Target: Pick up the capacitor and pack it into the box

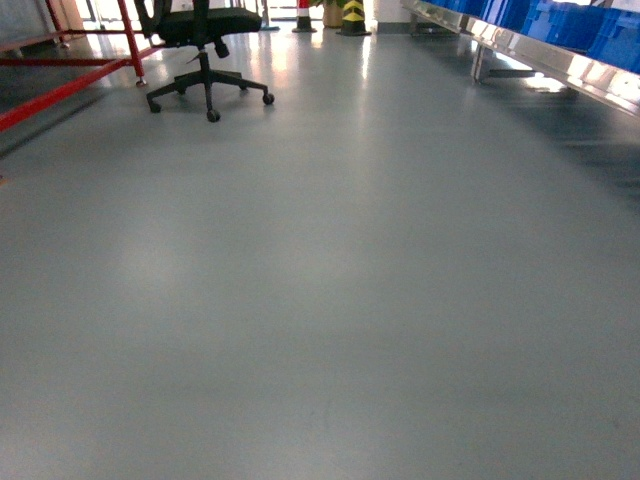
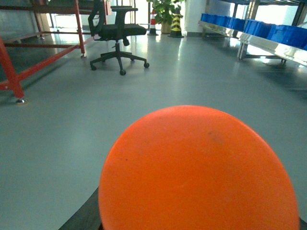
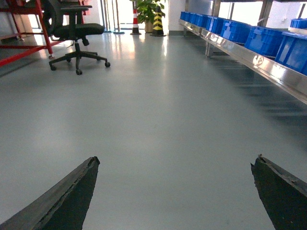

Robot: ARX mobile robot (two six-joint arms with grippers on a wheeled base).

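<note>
Head view: only grey floor, a black office chair top left beside a red metal frame, a yellow-black striped post at the far end, and a steel rack with blue bins along the right. No arm or tool shows in this view, and no capacitor or box.

Left wrist view adds what head misses: the capacitor fills the lower half of the frame as a round orange-red face, right up against the lens. A dark edge of the left tool peeks out at its lower left. The tool appears closed on the capacitor, though the fingers themselves are mostly hidden behind it. Background there: same chair, red frame, a potted plant by the striped post, blue bins on the right.

Right wrist view: the right tool is spread wide, with the two dark fingers at the bottom corners and bare floor between them; it holds nothing. The rack runs closer here, blue bins lined up on it; whether anything is in them can't be told from this angle.

Box not visible in any view.
</note>
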